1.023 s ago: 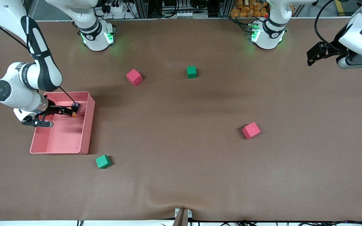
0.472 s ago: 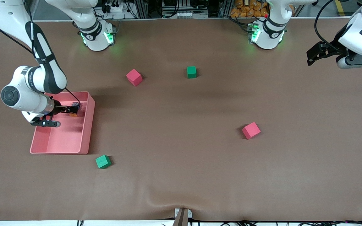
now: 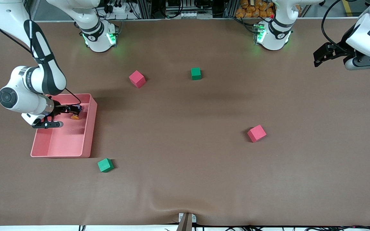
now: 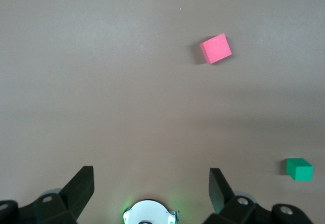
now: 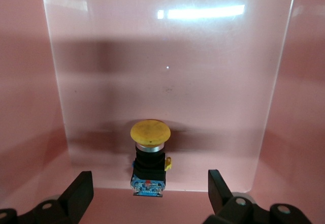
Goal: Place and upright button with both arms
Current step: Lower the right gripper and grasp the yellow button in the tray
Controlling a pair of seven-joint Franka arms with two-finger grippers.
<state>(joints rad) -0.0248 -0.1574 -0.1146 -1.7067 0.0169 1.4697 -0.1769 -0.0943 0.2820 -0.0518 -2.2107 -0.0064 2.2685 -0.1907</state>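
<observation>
Left of frame: right claw (image 3: 72, 110) inside pink tray (image 3: 88, 128), fingers spread, grasping nothing. Button (image 3: 74, 116) lies on tray floor between the fingers, near the tray's top wall; wrist view shows orange cap in side profile, i.e. on its side, not upright. Upper right: left claw (image 3: 316, 59) released, waits over the surface. Risk: claw closing off-centre could pinch the cap and the button may roll or skid to the wall.
</observation>
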